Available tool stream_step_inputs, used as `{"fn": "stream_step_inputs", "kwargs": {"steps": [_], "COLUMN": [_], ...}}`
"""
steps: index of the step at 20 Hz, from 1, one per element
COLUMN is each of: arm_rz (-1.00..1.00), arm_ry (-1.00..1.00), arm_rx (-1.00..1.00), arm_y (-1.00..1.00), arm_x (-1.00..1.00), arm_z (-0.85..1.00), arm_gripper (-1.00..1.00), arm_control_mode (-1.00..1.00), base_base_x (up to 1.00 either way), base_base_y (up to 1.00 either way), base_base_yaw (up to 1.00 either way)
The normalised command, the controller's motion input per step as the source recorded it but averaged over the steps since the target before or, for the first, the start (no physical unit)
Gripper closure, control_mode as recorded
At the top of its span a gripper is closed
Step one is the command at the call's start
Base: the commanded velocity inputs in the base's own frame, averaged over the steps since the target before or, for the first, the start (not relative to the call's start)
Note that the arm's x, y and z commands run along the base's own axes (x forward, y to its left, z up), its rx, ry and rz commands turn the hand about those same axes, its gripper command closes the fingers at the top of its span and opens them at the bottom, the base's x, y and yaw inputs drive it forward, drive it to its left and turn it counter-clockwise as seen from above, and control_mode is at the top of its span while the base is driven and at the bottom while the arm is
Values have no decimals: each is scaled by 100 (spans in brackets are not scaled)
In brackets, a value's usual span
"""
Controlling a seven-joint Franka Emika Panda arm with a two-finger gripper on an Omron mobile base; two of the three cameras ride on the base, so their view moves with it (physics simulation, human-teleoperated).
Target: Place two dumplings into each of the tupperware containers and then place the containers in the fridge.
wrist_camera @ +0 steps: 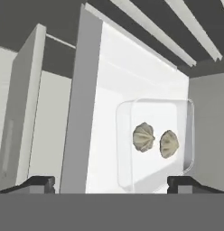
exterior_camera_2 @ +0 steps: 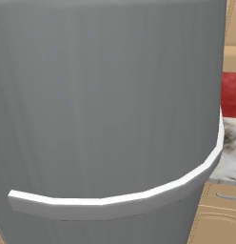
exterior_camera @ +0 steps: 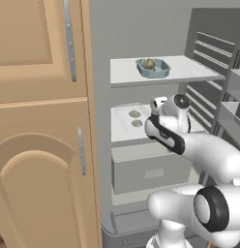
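Left base view is taken up by the open fridge, beside which a tan wooden cabinet is seen on the left. On the upper white shelf the small light blue container is set, and a beige dumpling is seen inside it; whether a second one lies behind it cannot be told. On the shelf below, the flat translucent white container is laid, with two dumplings side by side in it. A grey drawer is fitted under that shelf. The white arm is stretched into the fridge at the level of the lower shelf, just to the right of the translucent container. In the hand view, the same translucent container is seen on the white shelf, with its two pleated dumplings close together but apart. The pincer is spread wide and nothing is held between its two dark fingertips; it is kept clear of the container. In the right base view, the grey fridge door with its white rim is shown close up, and a strip of marbled counter is seen at the right edge.
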Motion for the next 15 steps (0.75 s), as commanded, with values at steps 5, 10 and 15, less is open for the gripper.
{"fn": "stream_step_inputs", "kwargs": {"steps": [5,10,15], "arm_rz": [-2,-10,-20], "arm_ry": [30,17,8], "arm_rx": [0,0,0], "arm_y": [0,0,6], "arm_x": [-79,-100,-100], "arm_z": [67,63,35], "arm_gripper": [-100,-100,-100], "arm_control_mode": [-100,-100,-100], "base_base_x": [0,0,0], "base_base_y": [0,0,0], "base_base_yaw": [0,0,0]}}
